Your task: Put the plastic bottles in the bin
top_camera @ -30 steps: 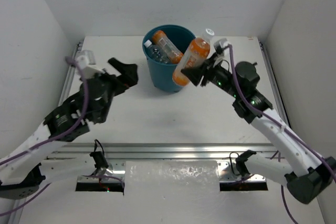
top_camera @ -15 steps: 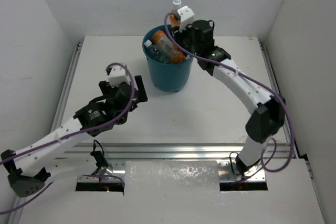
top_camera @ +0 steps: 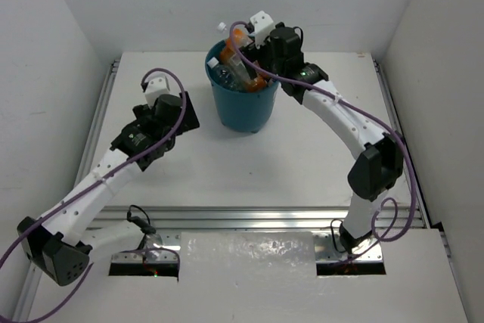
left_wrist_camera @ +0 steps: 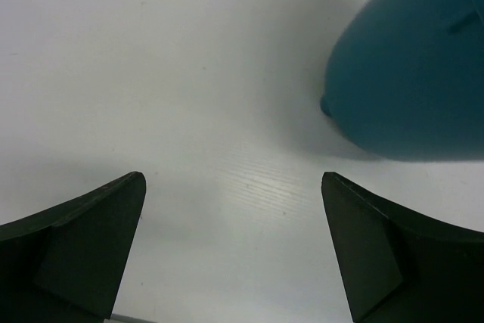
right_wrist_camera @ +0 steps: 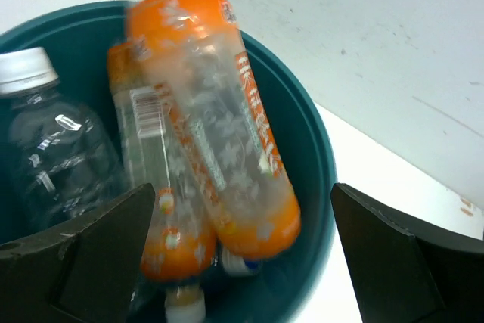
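the right hand (right_wrist_camera: 242, 194) hangs over the far rim of the bin (top_camera: 243, 111), fingers spread wide, gripping nothing. between them a blurred orange bottle (right_wrist_camera: 219, 134) tilts with its base inside the bin, beside a second orange bottle (right_wrist_camera: 155, 217). a clear bottle (right_wrist_camera: 53, 149) stands in the bin too. the bin sits at the far middle of the worktop (top_camera: 302, 156). the left hand (left_wrist_camera: 233, 183) is well above the worktop just left of the bin, released and empty.
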Controlling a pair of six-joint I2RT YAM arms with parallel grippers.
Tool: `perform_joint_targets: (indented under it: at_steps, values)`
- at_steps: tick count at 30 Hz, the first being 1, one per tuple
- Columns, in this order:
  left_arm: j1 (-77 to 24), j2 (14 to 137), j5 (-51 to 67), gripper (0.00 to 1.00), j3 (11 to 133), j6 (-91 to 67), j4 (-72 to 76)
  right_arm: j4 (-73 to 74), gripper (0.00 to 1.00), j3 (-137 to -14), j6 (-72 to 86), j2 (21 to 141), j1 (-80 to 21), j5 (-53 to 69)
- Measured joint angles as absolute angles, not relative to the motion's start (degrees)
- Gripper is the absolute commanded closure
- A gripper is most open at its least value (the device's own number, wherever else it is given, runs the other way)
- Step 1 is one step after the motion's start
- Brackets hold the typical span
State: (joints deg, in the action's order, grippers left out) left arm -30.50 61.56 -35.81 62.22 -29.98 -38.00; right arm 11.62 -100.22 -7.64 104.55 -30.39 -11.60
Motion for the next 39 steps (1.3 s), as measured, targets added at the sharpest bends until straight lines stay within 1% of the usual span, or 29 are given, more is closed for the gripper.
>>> perform_joint_targets:
  at_steps: [3, 6, 13, 17, 21, 27, 31, 39]
  values:
    - [-24.9, 62.0, -33.4, 0.00, 63.2, -29.7, -38.0, 14.5, 0.01, -99.3, -5.7, 100.1, -30.4, -11.6]
    - [-21.1, 61.5, -33.1, 0.00, 64.6, -28.6, -37.9, 16.5, 0.01, -92.8, -2.4, 89.2, -30.4, -11.9]
    - [-19.9, 57.0, -35.7, 0.00, 65.5, -26.5, -38.1, 25.3, 0.01, -72.2, 7.7, 57.2, -30.5, -15.8]
    - [-19.9, 50.6, -36.9, 0.00, 63.5, -24.8, -36.9, 33.0, 0.01, -63.3, 10.9, 45.8, -30.4, -19.7]
    - [-19.9, 43.6, -37.9, 0.00, 58.7, -23.4, -35.3, 42.6, 0.01, -60.4, 13.2, 41.2, -30.4, -24.2]
    - [-19.9, 37.1, -38.8, 0.01, 51.4, -22.7, -34.5, 49.5, 0.01, -56.7, 16.0, 33.9, -30.4, -26.8]
    - [-19.9, 34.3, -38.4, 0.00, 49.0, -22.8, -34.6, 51.0, 0.01, -53.5, 17.3, 30.0, -30.4, -27.0]
    - [-19.9, 31.4, -38.6, 0.00, 47.6, -23.0, -33.9, 51.5, 0.01, -49.7, 18.1, 26.8, -30.4, -27.0]
